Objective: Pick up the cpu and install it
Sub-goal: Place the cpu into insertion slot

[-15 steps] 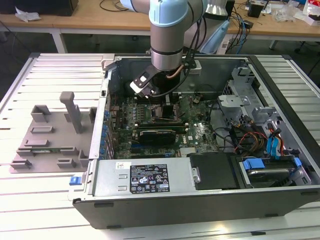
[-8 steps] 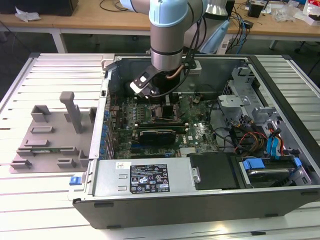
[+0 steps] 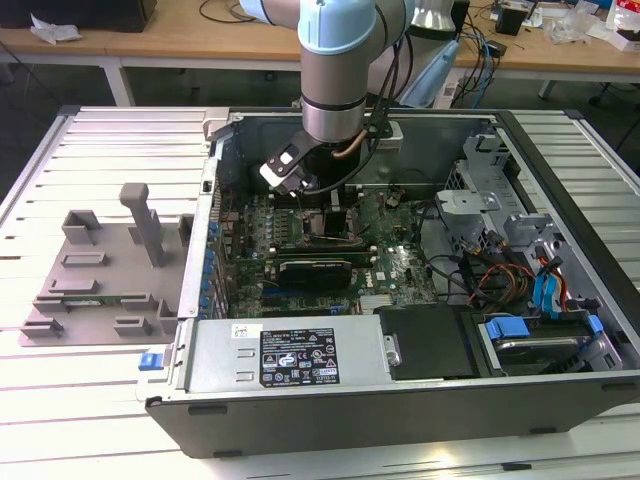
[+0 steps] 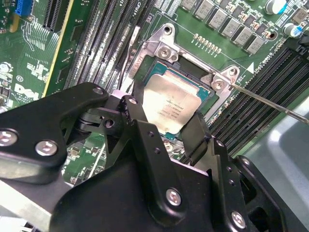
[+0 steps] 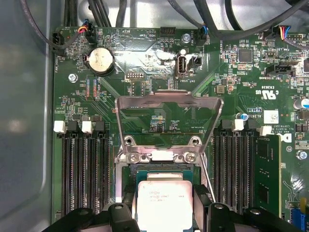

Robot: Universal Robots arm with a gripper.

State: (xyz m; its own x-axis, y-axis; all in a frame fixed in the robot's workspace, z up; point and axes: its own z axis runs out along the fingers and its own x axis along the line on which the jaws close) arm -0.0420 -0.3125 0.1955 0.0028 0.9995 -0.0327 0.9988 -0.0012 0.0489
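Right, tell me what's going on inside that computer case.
The robot arm reaches down into the open computer case. Its gripper is closed on the cpu, holding it at the socket on the motherboard. The socket's metal load plate stands flipped up, out of the way. Whether the chip is already seated in the socket cannot be told.

You have bright, even overhead light in the exterior view: the white table [image 3: 100,150] nearly washes out, while the computer case [image 3: 400,420] lies in shadow inside (darkest under the arm [image 3: 335,70]). In the first wrist view glare whitens the circuit board [image 5: 145,58], and the chip [image 5: 164,203] gleams pale.
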